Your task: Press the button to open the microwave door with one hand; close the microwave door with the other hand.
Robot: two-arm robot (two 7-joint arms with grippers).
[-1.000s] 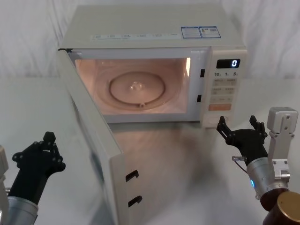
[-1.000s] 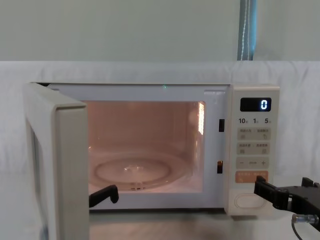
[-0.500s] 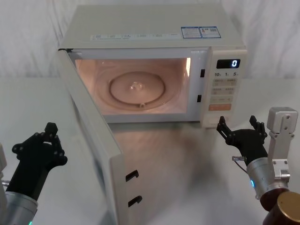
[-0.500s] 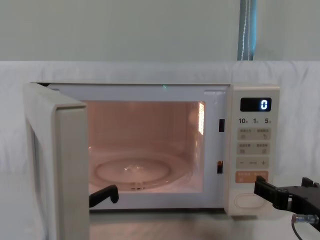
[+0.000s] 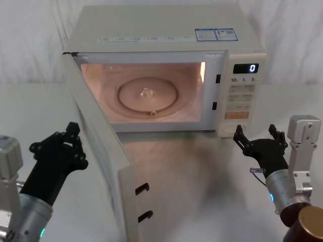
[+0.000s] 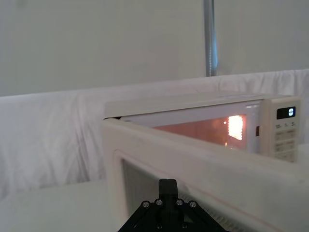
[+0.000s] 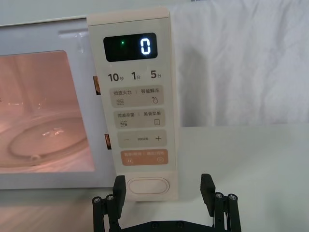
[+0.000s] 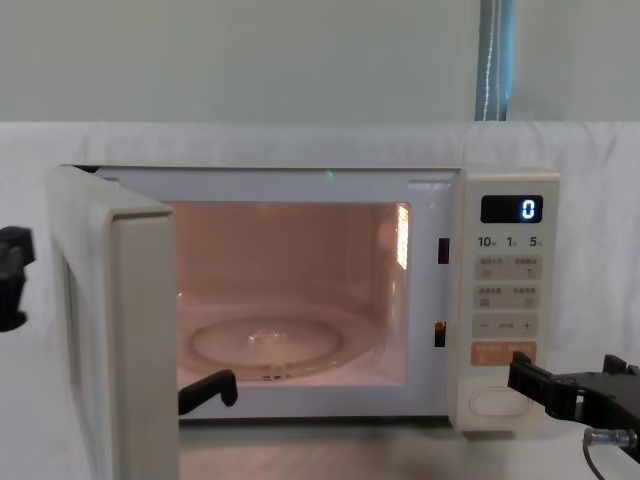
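Note:
The microwave door (image 5: pixel 103 151) stands swung wide open toward the front left, its inner edge facing me (image 8: pixel 140 330). My left gripper (image 5: pixel 72 132) is shut and sits just outside the door's outer face (image 6: pixel 203 169), near it; whether it touches I cannot tell. It also shows at the chest view's left edge (image 8: pixel 12 275) and in its own wrist view (image 6: pixel 167 186). My right gripper (image 5: pixel 255 132) is open and holds nothing, a short way in front of the button (image 7: pixel 148 185), its fingers (image 7: pixel 119 186) on either side of it. The button (image 8: pixel 495 402) sits lowest on the control panel.
The lit cavity holds a glass turntable (image 5: pixel 147 96). An orange key (image 7: pixel 145 157) sits just above the button, and the display (image 7: pixel 130 47) reads 0. White cloth covers the table (image 5: pixel 202 191) and hangs behind the microwave.
My left gripper has risen and moved right, closer to the open door's outer face. The right gripper and the door have not moved.

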